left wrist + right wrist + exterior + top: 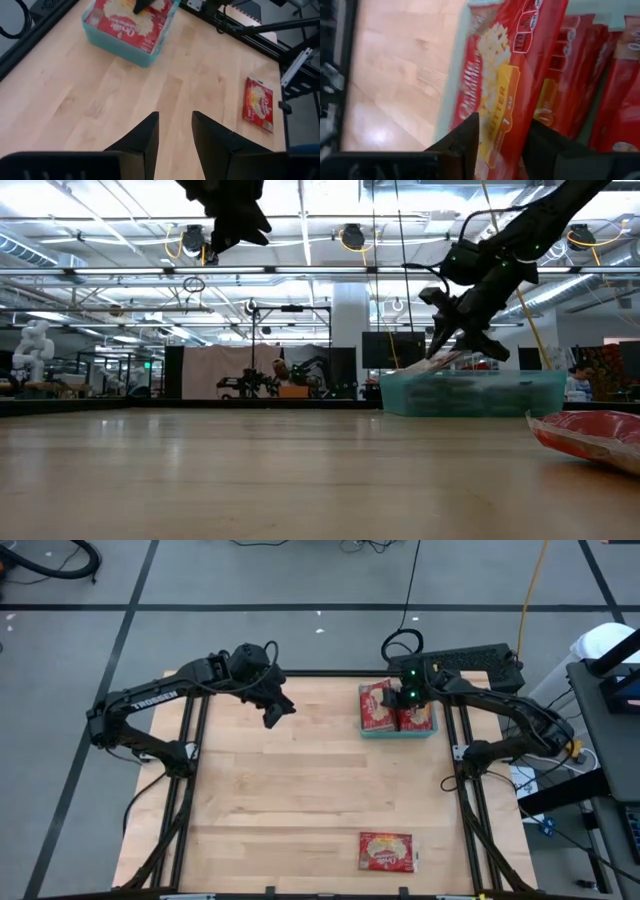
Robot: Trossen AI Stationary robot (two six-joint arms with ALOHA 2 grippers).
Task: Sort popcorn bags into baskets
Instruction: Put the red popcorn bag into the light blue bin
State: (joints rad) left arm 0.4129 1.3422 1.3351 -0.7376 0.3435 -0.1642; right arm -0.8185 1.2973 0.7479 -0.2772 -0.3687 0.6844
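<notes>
The right gripper [408,698] is low over the teal basket [398,731] at the far right of the wooden surface [300,790]; its fingers [465,135] stand a little apart with a red popcorn bag [505,80] lying between and under them, and whether they still grip it I cannot tell; more packets stand packed on edge beside that one inside the basket; the left gripper [274,712] hangs high above the far left part of the surface, well apart from the basket, its fingers [142,140] parted by a narrow gap with nothing between them; one further popcorn bag [387,852] lies flat, alone, near the front edge of the surface.
</notes>
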